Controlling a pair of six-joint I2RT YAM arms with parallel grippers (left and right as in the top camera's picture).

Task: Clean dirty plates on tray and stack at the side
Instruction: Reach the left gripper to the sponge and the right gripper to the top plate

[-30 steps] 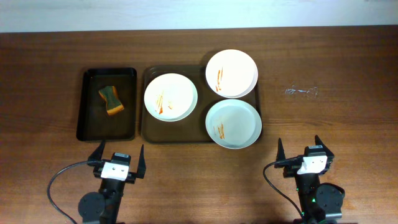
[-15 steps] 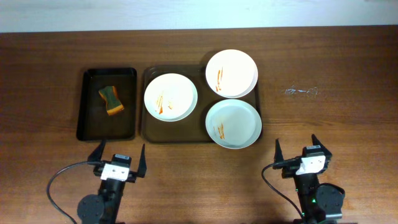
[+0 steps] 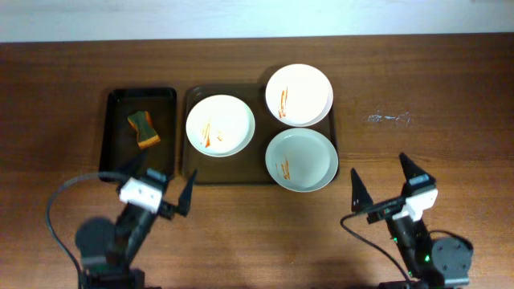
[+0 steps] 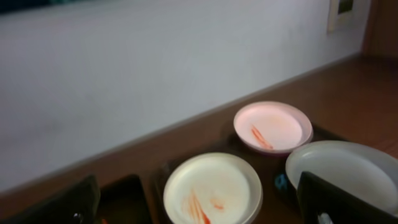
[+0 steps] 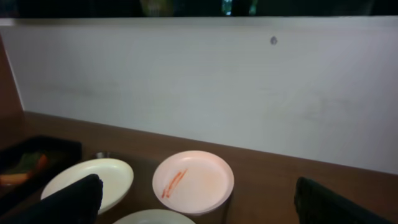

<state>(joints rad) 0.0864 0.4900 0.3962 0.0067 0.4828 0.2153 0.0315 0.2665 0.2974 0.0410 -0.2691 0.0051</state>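
Three plates lie on the brown tray (image 3: 193, 164): a left plate (image 3: 221, 125) with orange streaks, a back right plate (image 3: 299, 94) with a streak, and a pale-bluish front right plate (image 3: 301, 160) with a small smear. My left gripper (image 3: 163, 186) is open and empty, just in front of the tray's left corner. My right gripper (image 3: 384, 181) is open and empty, to the right of the tray. The left wrist view shows the streaked left plate (image 4: 212, 188), the back plate (image 4: 272, 126) and the front plate (image 4: 348, 165). The right wrist view shows the back plate (image 5: 193, 181).
A black tray (image 3: 112, 164) left of the brown tray holds a green and orange sponge (image 3: 144, 128). A small clear wrapper scrap (image 3: 389, 118) lies on the wooden table at the right. A white wall runs behind the table.
Both arms have risen and moved forward toward the trays. The left gripper has swung to the tray's front left corner; the right has tilted. The plates have not moved.
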